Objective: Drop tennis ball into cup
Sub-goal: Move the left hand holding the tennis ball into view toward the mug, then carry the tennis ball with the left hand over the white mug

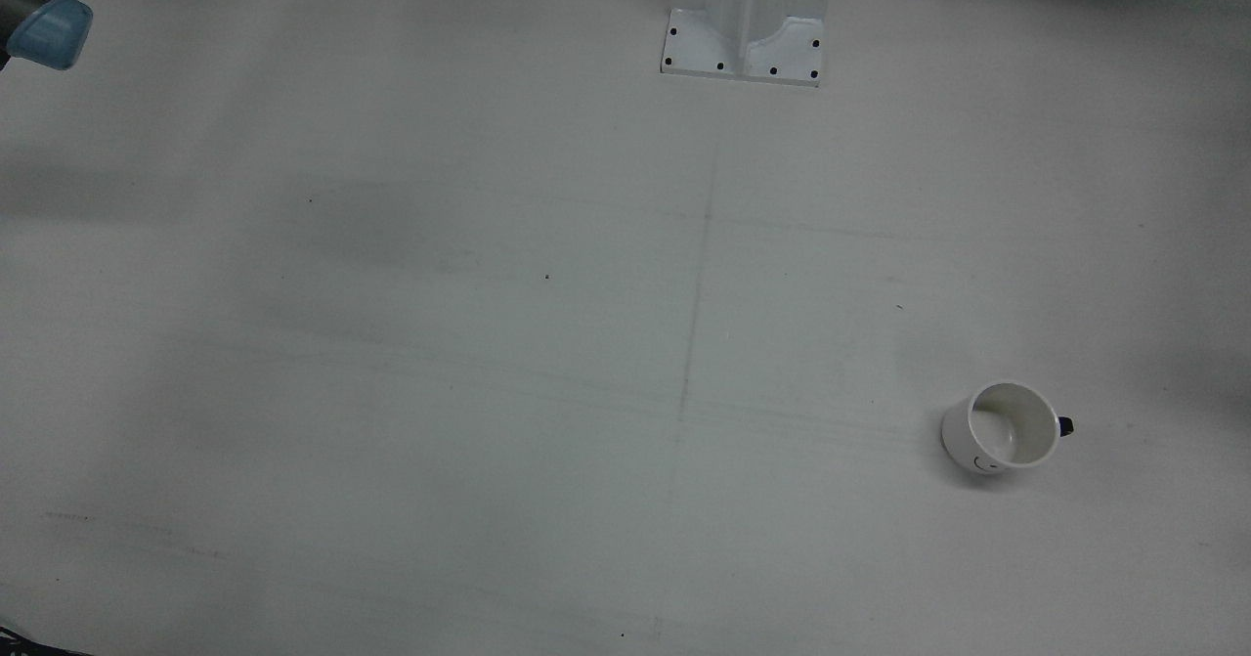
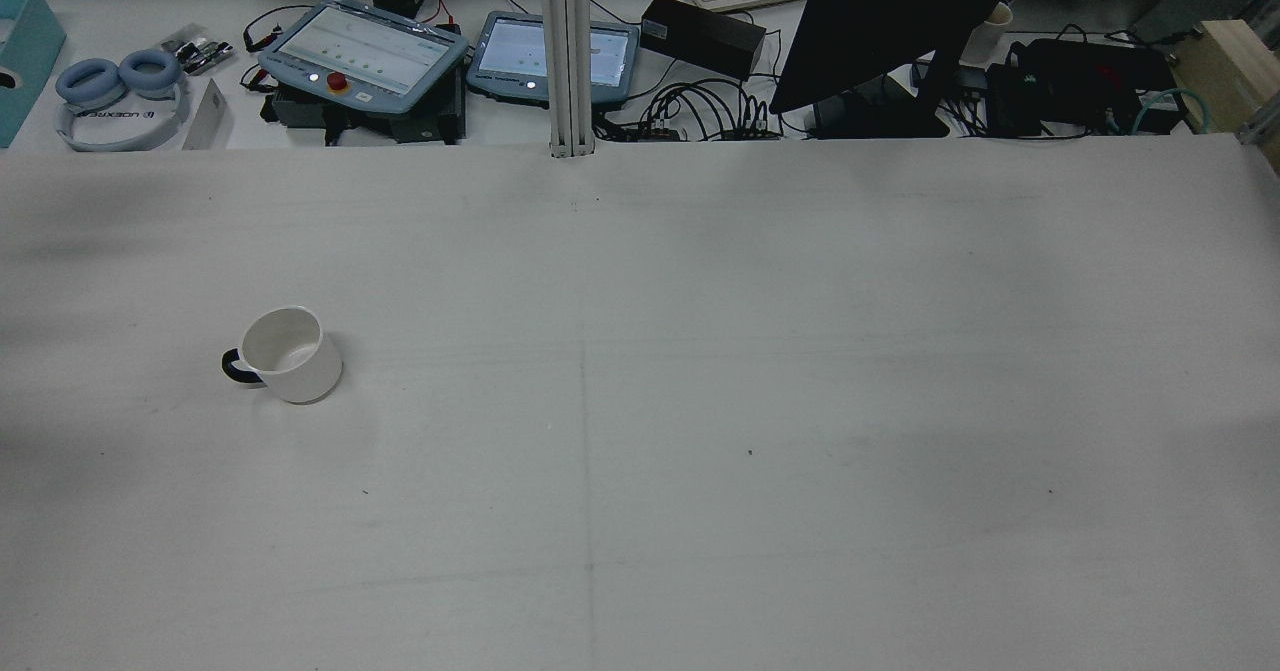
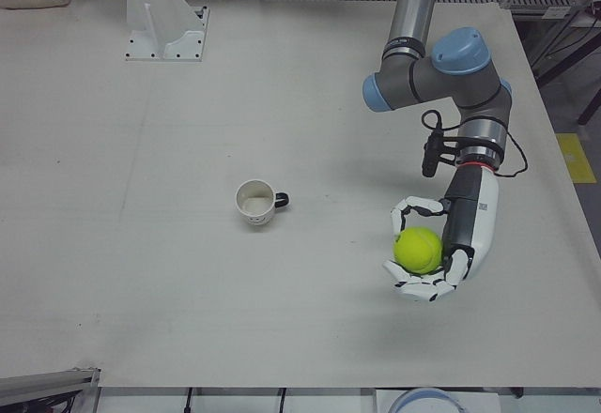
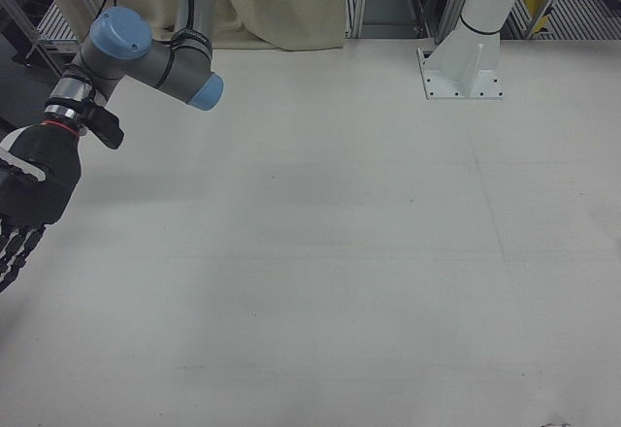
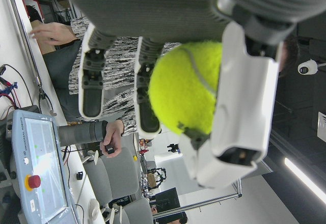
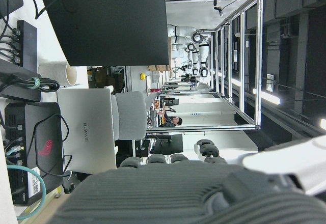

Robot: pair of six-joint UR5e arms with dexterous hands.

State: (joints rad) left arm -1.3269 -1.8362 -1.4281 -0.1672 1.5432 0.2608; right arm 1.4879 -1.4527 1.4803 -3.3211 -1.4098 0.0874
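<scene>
Left robot hand (image 3: pixel 434 255) clasps the fuzzy yellow-green tennis ball (image 3: pixel 418 250), fingers wrapped around it, above the white worktop (image 3: pixel 300 113). White ceramic cup with dark handle (image 3: pixel 254 203) stands upright, mouth open, well apart. Right robot hand (image 4: pixel 24 199) idles at the worktop's edge, fingers extended, nothing held.

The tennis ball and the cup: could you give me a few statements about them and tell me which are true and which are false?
1. The left robot hand holds the ball. True.
2. The ball is already in the cup. False: the cup has no ball in it, and the ball is off to one side of it, in the robot hand.
3. The cup stands upright on the table. True.
4. The cup's handle is white. False: it is dark, while the cup's body is white.
5. The right robot hand holds a second ball. False: no ball shows in it, and its fingers are extended.
</scene>
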